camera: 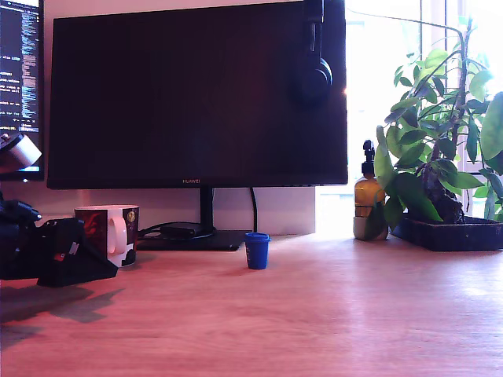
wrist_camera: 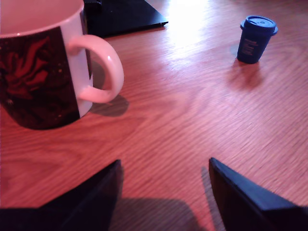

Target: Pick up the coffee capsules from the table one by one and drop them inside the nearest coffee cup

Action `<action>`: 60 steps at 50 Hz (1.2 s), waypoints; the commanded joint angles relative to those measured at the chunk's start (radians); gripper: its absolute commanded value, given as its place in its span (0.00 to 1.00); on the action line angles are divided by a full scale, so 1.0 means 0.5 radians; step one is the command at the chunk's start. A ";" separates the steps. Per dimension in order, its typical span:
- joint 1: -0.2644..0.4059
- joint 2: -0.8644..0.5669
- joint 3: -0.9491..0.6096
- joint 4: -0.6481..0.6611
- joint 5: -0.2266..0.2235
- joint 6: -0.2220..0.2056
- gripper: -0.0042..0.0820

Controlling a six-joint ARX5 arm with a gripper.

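Blown-out window point(camera: 409, 31) backlight, reddish cast

Mug point(wrist_camera: 38, 72) cut off by the wrist view's edge, capsule point(wrist_camera: 256, 38) print perhaps unreadable.

The big monitor point(camera: 196, 94) carries "HUAWEI" on its bottom bezel, just above its stand. Left of it, a second screen point(camera: 20, 71) shows lines too small to read.

Bright blue capsule point(camera: 257, 250), red-and-black printed mug point(camera: 108, 232) with white handle, light-brown wood-grain table point(camera: 314, 314).
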 commanded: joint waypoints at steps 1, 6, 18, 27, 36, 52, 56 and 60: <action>0.006 0.002 -0.003 -0.040 -0.016 -0.019 0.62; 0.006 0.002 -0.003 -0.040 -0.015 -0.019 0.62; 0.006 0.002 -0.003 -0.040 -0.015 -0.019 0.62; 0.006 0.002 -0.003 -0.035 -0.015 -0.021 0.62; -0.008 -0.031 -0.002 -0.026 0.000 -0.020 0.62; -0.194 -0.140 0.008 -0.027 0.000 -0.032 0.62; -0.244 -0.179 0.008 -0.044 0.000 -0.032 0.62; -0.283 -0.214 0.008 -0.072 0.010 -0.032 0.62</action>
